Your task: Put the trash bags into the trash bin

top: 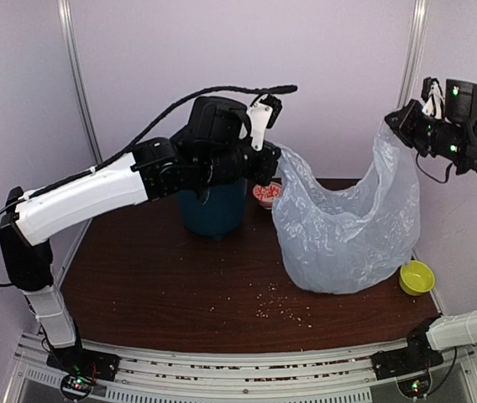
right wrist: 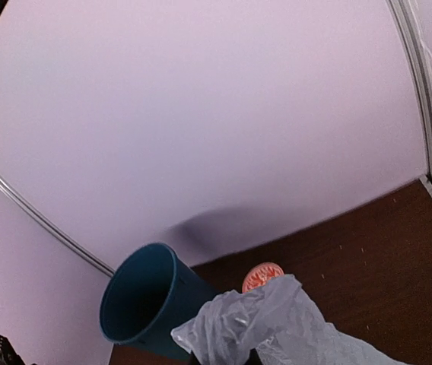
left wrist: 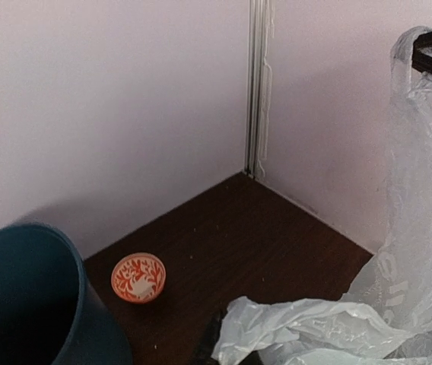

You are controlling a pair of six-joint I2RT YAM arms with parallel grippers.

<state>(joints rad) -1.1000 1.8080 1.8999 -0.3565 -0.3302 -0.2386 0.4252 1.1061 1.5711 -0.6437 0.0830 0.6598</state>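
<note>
The translucent grey-blue trash bag (top: pixel 348 227) hangs stretched between both grippers, its bottom hanging above the brown table. My left gripper (top: pixel 272 159) is shut on the bag's left edge, just right of the teal trash bin (top: pixel 213 208), which stands upright under my left arm. My right gripper (top: pixel 395 124) is shut on the bag's right top edge, raised high at the right. In the left wrist view the bag (left wrist: pixel 338 327) covers my fingers and the bin (left wrist: pixel 26 304) is at lower left. In the right wrist view the bag (right wrist: pixel 269 327) hides the jaws and the bin's open mouth (right wrist: pixel 144 300) faces me.
A small red-patterned bowl (top: pixel 265 193) sits between the bin and the bag; it also shows in the left wrist view (left wrist: pixel 138 277). A lime-green bowl (top: pixel 416 277) sits at the right table edge. Crumbs (top: pixel 282 312) lie near the front. Walls close in behind and at both sides.
</note>
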